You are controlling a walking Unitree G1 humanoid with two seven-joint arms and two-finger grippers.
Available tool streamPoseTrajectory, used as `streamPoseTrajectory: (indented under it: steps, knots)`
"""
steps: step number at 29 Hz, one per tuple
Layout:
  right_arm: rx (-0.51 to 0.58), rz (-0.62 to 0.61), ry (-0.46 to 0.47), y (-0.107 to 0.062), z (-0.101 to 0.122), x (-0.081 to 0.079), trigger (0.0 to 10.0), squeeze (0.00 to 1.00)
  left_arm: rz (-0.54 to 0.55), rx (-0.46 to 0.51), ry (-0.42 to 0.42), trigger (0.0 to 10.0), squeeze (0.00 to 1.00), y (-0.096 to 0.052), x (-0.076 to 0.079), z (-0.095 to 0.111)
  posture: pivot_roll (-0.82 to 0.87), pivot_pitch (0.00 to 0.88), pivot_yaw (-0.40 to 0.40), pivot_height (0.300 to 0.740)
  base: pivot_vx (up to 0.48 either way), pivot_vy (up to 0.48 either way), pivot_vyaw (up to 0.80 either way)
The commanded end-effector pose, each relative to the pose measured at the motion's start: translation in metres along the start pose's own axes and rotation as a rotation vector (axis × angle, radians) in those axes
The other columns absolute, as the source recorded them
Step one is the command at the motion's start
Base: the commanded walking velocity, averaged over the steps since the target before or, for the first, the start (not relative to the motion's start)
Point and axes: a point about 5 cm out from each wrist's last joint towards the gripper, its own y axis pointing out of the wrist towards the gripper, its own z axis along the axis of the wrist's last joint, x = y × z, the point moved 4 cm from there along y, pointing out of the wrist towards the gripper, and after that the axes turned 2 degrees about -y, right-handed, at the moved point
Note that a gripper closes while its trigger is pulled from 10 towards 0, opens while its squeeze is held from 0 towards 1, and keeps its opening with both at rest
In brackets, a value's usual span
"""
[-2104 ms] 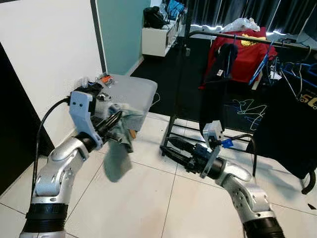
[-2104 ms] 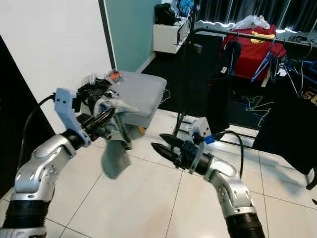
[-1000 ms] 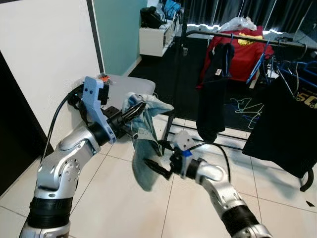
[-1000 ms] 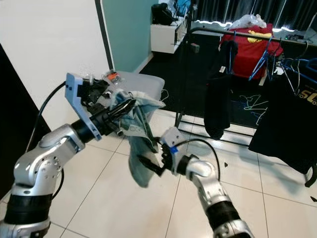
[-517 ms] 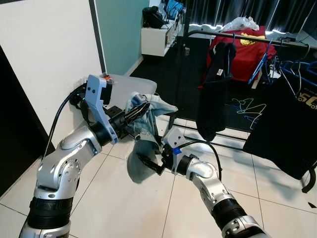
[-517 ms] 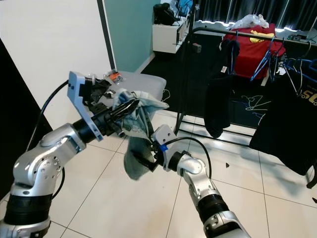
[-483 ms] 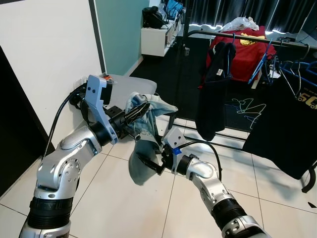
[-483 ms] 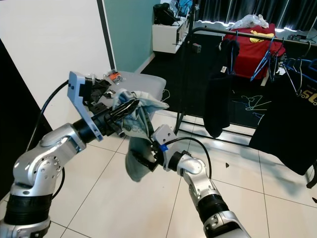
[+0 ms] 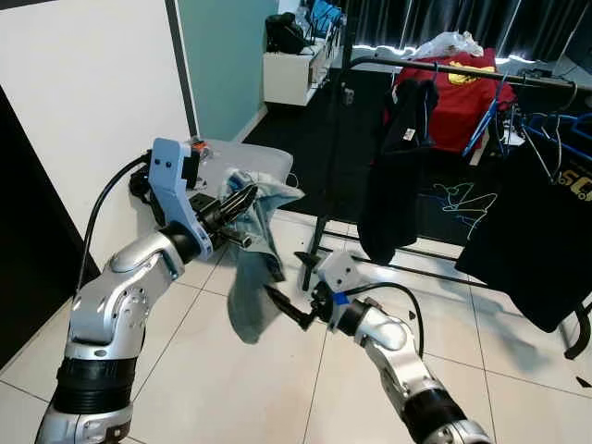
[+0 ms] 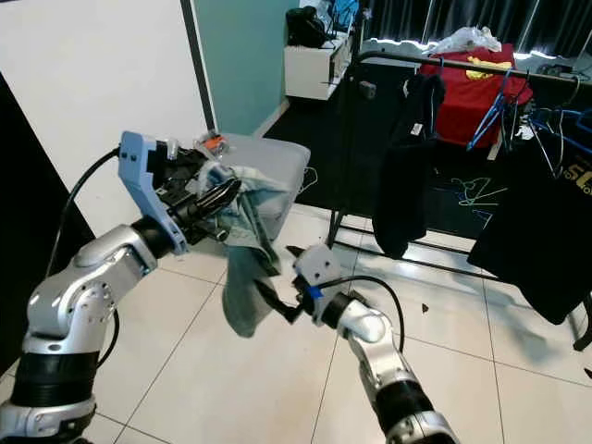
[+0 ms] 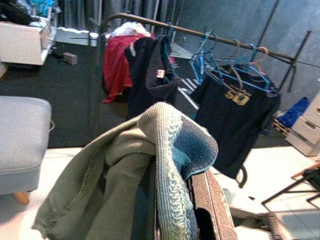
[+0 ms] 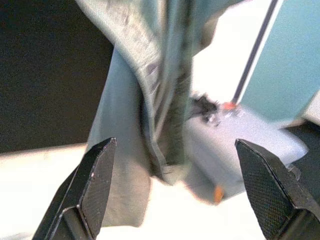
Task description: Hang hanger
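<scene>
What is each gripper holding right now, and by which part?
Left gripper pinches the grey-green garment at its bunched top. Right gripper, open, holds nothing.

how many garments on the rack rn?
2: black top at rail's left end, black printed tee at right. More may be hidden.

Knitted cloth garment; glossy tiled floor.

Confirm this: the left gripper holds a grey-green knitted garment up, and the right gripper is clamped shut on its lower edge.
Wrong on the right gripper: the right wrist view shows its fingers spread wide open, the hanging grey-green knitted garment between them, ungripped. The left gripper does hold it up.
</scene>
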Motion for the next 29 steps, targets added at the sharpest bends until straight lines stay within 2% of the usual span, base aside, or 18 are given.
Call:
streamPoseTrajectory:
  steps: [1,3,7,10,13,14,16,20,24,26,29]
  knots:
    - [0.019,-0.044,0.002,-0.006,0.001,0.004,10.0,0.00,0.066,0.017,0.020,10.0,0.00,0.000,-0.013,0.005,0.05,0.000,0.012,0.740,0.000,0.000,0.00]
    - [0.011,-0.094,0.007,-0.015,-0.004,0.007,10.0,0.00,0.108,0.025,0.016,10.0,0.00,0.000,-0.021,0.007,0.05,0.000,0.013,0.740,0.000,0.000,0.00]
    - [0.007,-0.112,0.009,-0.017,-0.006,0.009,10.0,0.00,0.100,0.026,0.012,10.0,0.00,0.000,-0.020,0.008,0.05,0.000,0.015,0.740,0.000,0.000,0.00]
    - [-0.004,-0.112,0.015,-0.017,-0.008,0.012,10.0,0.00,0.042,0.021,0.007,10.0,0.00,-0.001,-0.011,0.008,0.05,0.000,0.013,0.740,0.000,0.000,0.00]
    - [-0.056,-0.034,-0.003,-0.014,-0.016,0.007,10.0,0.00,-0.090,0.011,-0.004,10.0,0.00,-0.003,0.009,0.007,0.06,0.000,0.007,0.740,0.000,0.000,0.00]
    - [-0.056,-0.034,-0.003,-0.014,-0.016,0.007,10.0,0.00,-0.090,0.011,-0.004,10.0,0.00,-0.003,0.009,0.007,0.06,0.000,0.007,0.740,0.000,0.000,0.00]
    - [-0.062,-0.002,-0.010,-0.011,-0.015,0.006,10.0,0.00,-0.150,-0.004,-0.004,10.0,0.00,-0.005,0.019,0.005,0.06,0.000,0.006,0.740,0.000,0.000,0.00]
    - [-0.065,0.017,-0.011,-0.009,-0.014,0.005,10.0,0.00,-0.163,-0.012,-0.002,10.0,0.00,-0.005,0.022,0.003,0.06,0.000,0.007,0.740,0.000,0.000,0.00]
    - [-0.163,0.110,-0.075,-0.005,-0.026,-0.003,10.0,0.00,-0.166,0.006,-0.013,10.0,0.00,0.001,0.025,0.005,0.07,0.000,0.004,0.740,0.000,0.000,0.00]
    - [-0.163,0.110,-0.075,-0.005,-0.026,-0.003,10.0,0.00,-0.166,0.006,-0.013,10.0,0.00,0.001,0.025,0.005,0.07,0.000,0.004,0.740,0.000,0.000,0.00]
    - [-0.166,0.108,-0.061,0.009,-0.024,-0.004,10.0,0.00,-0.214,0.026,-0.028,10.0,0.00,0.003,0.037,0.010,0.07,0.000,0.002,0.740,0.000,0.000,0.00]
